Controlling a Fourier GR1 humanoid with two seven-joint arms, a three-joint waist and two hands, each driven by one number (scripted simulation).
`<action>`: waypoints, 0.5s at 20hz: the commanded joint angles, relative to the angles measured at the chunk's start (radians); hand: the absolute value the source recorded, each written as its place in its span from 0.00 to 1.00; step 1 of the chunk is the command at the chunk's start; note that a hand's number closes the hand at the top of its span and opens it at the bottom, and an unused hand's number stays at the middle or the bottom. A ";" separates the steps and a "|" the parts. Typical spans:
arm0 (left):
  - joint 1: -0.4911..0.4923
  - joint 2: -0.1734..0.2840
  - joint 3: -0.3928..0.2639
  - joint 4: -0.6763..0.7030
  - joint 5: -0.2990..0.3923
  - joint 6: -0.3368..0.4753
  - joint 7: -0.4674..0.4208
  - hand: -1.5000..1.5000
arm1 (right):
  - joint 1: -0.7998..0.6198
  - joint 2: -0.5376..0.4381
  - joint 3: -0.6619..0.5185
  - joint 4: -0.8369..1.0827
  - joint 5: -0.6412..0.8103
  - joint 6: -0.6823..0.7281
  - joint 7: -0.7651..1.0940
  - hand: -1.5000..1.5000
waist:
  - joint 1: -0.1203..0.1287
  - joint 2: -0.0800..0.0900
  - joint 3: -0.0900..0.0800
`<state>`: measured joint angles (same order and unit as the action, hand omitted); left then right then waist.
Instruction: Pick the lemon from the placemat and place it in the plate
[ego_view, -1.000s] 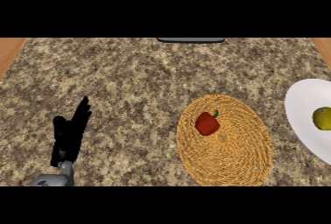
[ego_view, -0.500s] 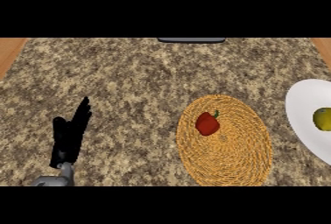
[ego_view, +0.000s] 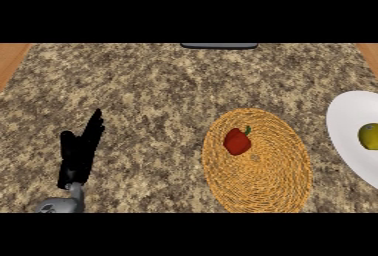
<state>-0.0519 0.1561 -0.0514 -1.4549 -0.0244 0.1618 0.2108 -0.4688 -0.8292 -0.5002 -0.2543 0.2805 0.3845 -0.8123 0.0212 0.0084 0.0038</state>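
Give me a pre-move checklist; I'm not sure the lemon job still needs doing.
1. Lemon on plate: ok, it already lies on the white plate at the right edge.
2. Lemon on placemat: not ok, only a red pepper lies on the woven mat.
3. Left hand: ok, open, fingers straight, resting at lower left, holding nothing.
4. Right hand: cannot tell, not in view.
5. Counter between hand and placemat: ok, nothing in the way.

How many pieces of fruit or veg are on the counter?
2: a red pepper on the woven placemat, and a lemon on the white plate at the right edge. Nothing seems hidden.
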 joint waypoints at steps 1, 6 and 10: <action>-0.019 0.000 0.018 0.045 -0.009 -0.006 -0.028 0.50 | 0.016 0.017 0.016 0.021 0.005 0.032 -0.087 0.00 | -0.007 -0.002 -0.001; -0.005 -0.034 -0.013 0.020 -0.027 0.016 -0.010 0.50 | -0.017 -0.046 0.004 0.068 0.004 0.031 -0.070 0.00 | 0.004 0.003 0.001; -0.050 0.006 0.016 0.004 0.000 -0.023 0.044 0.50 | 0.003 -0.090 0.017 0.081 0.020 0.041 -0.069 0.00 | 0.004 0.004 0.002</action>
<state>-0.0554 0.1497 -0.0450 -1.4565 -0.0301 0.1542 0.2180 -0.4609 -0.8741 -0.4859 -0.1956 0.2946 0.3475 -0.8383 0.0260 0.0112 0.0056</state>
